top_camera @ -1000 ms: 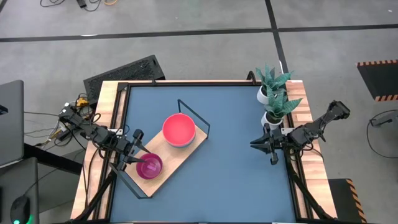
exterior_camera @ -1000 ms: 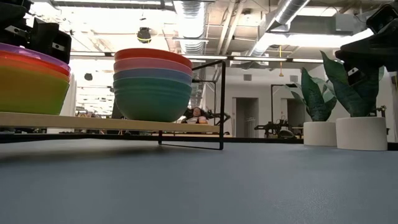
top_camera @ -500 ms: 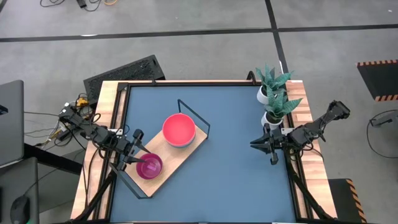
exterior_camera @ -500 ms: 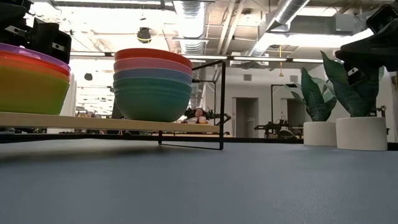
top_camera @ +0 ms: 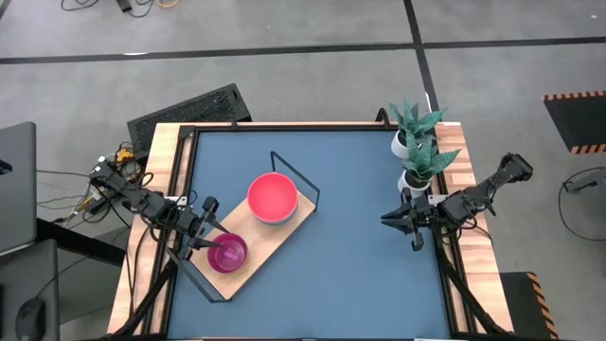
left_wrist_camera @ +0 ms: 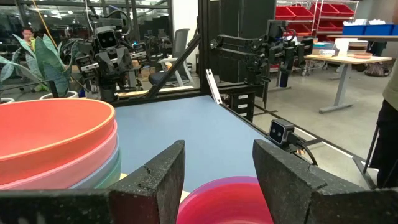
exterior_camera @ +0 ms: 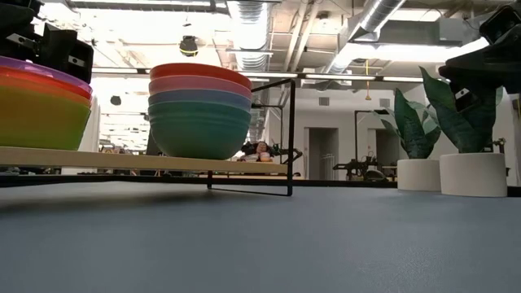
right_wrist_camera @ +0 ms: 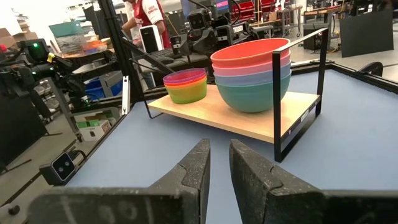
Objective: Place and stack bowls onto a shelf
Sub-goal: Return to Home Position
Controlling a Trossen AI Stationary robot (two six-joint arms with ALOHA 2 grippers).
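Observation:
The wooden shelf [top_camera: 275, 242] with its black wire frame lies slantwise on the blue table. On it stand two stacks: the larger bowls [top_camera: 273, 197], red on top over pink, blue and dark green [exterior_camera: 199, 110], and the smaller bowls [top_camera: 228, 253], purple on top over red, lime and yellow [exterior_camera: 39, 102]. My left gripper [top_camera: 210, 237] is open just above the small stack's left rim [left_wrist_camera: 227, 198], touching nothing. My right gripper [top_camera: 388, 219] hovers nearly shut and empty at the table's right side.
Two white plant pots [top_camera: 413, 161] with green plants stand at the table's far right, close behind my right gripper. Bare blue tabletop [top_camera: 350, 275] lies between the shelf and the right arm.

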